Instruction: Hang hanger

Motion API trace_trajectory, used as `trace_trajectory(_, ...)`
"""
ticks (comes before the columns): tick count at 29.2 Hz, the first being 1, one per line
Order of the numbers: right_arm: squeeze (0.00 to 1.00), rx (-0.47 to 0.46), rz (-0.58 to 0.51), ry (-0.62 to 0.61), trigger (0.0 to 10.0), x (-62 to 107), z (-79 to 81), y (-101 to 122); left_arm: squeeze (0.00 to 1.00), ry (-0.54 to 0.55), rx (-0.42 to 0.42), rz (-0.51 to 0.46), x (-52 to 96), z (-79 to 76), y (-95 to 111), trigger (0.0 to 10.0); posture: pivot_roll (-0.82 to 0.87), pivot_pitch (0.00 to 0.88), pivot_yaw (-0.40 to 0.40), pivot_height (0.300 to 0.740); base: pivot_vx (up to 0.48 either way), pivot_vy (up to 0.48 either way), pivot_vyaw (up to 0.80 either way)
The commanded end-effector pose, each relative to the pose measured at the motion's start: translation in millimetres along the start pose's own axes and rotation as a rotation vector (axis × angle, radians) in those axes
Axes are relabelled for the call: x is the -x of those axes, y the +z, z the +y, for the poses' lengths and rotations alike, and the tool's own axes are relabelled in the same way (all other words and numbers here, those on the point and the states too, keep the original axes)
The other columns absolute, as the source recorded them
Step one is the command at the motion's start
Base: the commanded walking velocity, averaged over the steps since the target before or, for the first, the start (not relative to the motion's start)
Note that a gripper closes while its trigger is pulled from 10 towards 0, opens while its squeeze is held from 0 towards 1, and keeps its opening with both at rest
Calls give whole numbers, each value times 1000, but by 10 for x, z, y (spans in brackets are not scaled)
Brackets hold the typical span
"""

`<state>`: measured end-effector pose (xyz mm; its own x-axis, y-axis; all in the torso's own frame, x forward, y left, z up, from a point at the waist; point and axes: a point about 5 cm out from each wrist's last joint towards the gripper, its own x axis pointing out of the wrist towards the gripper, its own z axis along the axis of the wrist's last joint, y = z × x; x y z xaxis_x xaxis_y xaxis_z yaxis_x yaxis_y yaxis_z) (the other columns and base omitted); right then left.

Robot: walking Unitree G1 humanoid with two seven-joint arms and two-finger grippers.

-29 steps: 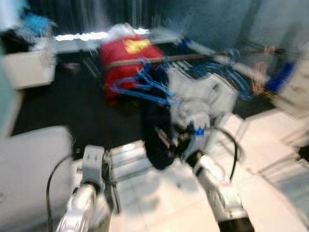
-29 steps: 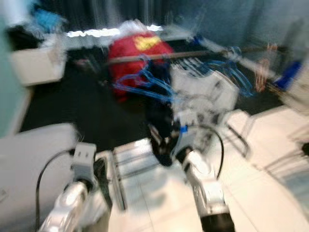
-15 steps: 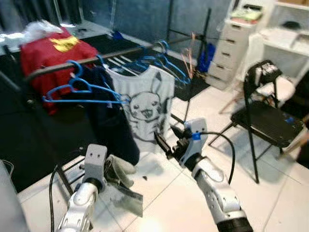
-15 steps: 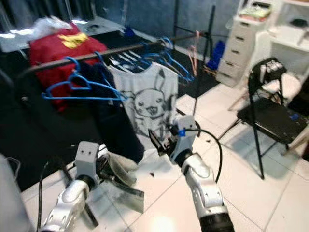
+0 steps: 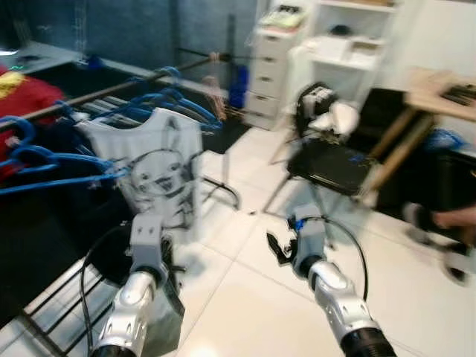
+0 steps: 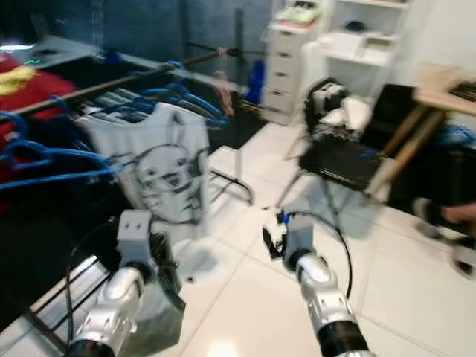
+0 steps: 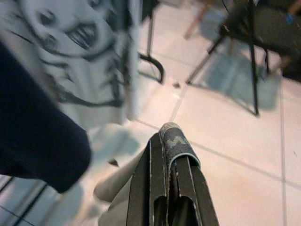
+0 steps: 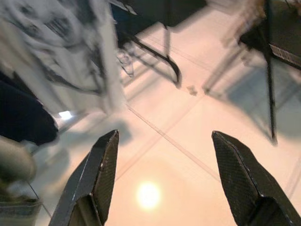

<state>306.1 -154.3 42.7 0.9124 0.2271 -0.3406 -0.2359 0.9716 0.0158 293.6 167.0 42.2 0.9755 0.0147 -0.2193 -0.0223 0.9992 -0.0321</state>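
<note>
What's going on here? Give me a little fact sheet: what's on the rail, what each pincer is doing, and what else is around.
Rail: clothes rack with blue hangers
Hanging: grey cartoon T-shirt; red garment at the far left
Left pincer: shut, grey cloth between its fingers, low by the T-shirt
Right pincer: open, empty, over the white tiled floor
Nearby: black folding chair, white drawers

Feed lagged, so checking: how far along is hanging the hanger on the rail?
Done: a white cartoon T-shirt hangs on the dark metal rail among blue plastic hangers. In hand: right gripper open and empty above white floor tiles; left gripper shut on grey cloth. Left: cannot tell whether another hanger waits.
</note>
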Motion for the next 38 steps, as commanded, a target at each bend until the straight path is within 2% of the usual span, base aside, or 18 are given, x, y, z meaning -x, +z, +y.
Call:
trace_trajectory(1,0,-34,60,-24,10000,35,-15,-187,0,22,-4,63,41,29,-163,10000,4,0,-18,740,0,0,-800)
trace_trajectory(2,0,-34,60,-24,10000,35,-15,-187,0,22,-4,63,41,29,-163,10000,4,0,-18,740,0,0,-800)
trace_trajectory(6,0,-121,101,-87,10000,135,-65,-441,0,55,-10,131,153,111,-342,10000,30,0,-22,740,0,0,-800)
trace_trajectory(7,0,-119,114,-86,10000,160,-62,-512,0,63,-11,118,167,121,-341,10000,27,0,-23,740,0,0,-800)
trace_trajectory(10,0,-108,117,-74,10000,154,-40,-549,0,55,1,106,143,108,-316,10000,30,0,-29,740,0,0,-800)
trace_trajectory(18,0,-120,85,-59,10000,120,2,-513,0,19,-35,89,129,17,-298,10000,44,0,-17,740,0,0,-800)
trace_trajectory(25,0,-103,72,-55,10000,80,36,-484,0,23,-30,114,91,-35,-327,10000,44,0,-15,740,0,0,-800)
trace_trajectory(31,0,-110,69,-78,10000,91,5,-511,0,48,-51,116,67,19,-309,10000,38,0,-1,740,0,0,-800)
trace_trajectory(33,0,-116,56,-79,10000,90,5,-499,0,58,-24,102,60,39,-278,10000,33,0,1,740,0,0,-800)
trace_trajectory(38,0,-113,52,-70,10000,74,13,-479,0,7,-39,102,29,-38,-254,10000,46,0,-9,740,0,0,-800)
